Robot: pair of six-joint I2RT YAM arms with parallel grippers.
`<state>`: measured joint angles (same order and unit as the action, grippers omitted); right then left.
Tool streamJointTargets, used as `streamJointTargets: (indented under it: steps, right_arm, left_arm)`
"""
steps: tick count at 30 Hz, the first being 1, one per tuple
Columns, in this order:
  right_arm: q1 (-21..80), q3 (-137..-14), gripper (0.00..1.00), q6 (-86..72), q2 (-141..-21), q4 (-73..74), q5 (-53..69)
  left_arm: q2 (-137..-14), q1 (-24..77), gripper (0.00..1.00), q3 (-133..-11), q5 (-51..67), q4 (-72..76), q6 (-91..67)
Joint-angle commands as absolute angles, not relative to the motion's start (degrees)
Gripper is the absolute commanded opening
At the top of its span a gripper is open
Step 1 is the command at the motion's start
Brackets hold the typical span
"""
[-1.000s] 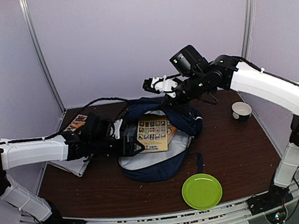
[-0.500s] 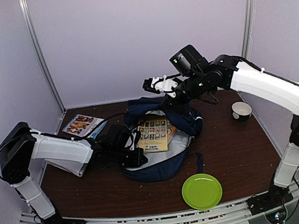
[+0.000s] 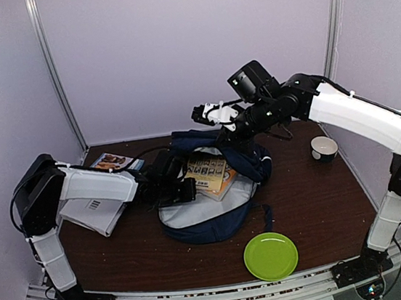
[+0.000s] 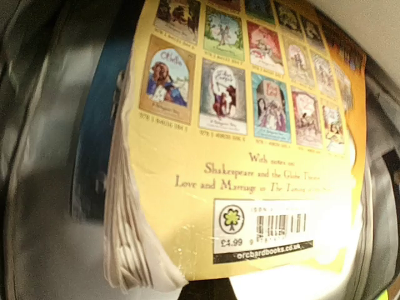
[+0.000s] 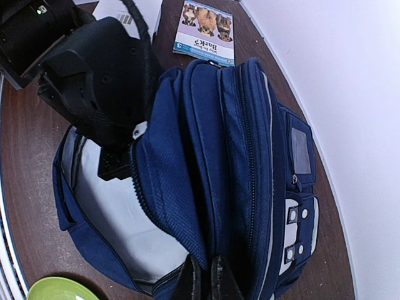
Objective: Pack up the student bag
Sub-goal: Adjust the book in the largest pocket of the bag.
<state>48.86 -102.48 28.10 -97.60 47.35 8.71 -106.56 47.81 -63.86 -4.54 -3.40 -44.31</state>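
Note:
The student bag (image 3: 207,215), navy with grey lining, lies open at the table's middle. My right gripper (image 3: 229,135) is shut on the bag's upper fabric edge (image 5: 187,206) and holds the flap raised; in the right wrist view my right gripper (image 5: 209,275) pinches that navy cloth. A yellow paperback (image 3: 207,172) rests tilted inside the opening, back cover up. It fills the left wrist view as the yellow paperback (image 4: 250,125). My left gripper (image 3: 183,190) sits shut at the book's near edge, inside the bag's mouth. Its fingertips barely show.
A green plate (image 3: 270,255) lies near the front edge. A small bowl (image 3: 324,148) stands at the right. A picture booklet (image 3: 114,161) and a white booklet (image 3: 94,210) lie at the left, under my left arm.
My left gripper has shut and its arm has folded back, elbow raised. The yellow book has shifted slightly deeper and tilted. The right arm has not moved.

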Motion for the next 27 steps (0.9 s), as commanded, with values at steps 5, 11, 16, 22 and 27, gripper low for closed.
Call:
streamJointTargets:
  steps: [5,11,16,22,27]
  right_arm:
    - [49.5,-102.5,0.00,28.7,-92.9,43.6,9.4]
    - [47.9,-100.5,0.00,28.9,-92.6,42.9,6.0]
    - [45.0,-97.5,0.00,28.6,-91.2,41.6,6.7]
    - [45.0,-93.3,0.00,30.4,-90.8,41.2,8.8]
    - [46.0,-89.8,0.00,32.0,-91.6,40.6,9.8]
  left_arm:
    - [-114.1,47.1,0.00,-74.2,-7.8,-3.3,-42.1]
    - [-107.7,47.3,0.05,-68.2,-5.9,-2.0,-43.4]
    - [-97.1,49.5,0.42,-61.7,-6.6,-3.9,-40.3]
    - [-83.6,50.5,0.82,-50.5,-9.7,-8.6,-40.1]
    - [-71.9,50.1,0.98,-43.3,-19.4,-16.6,-42.4]
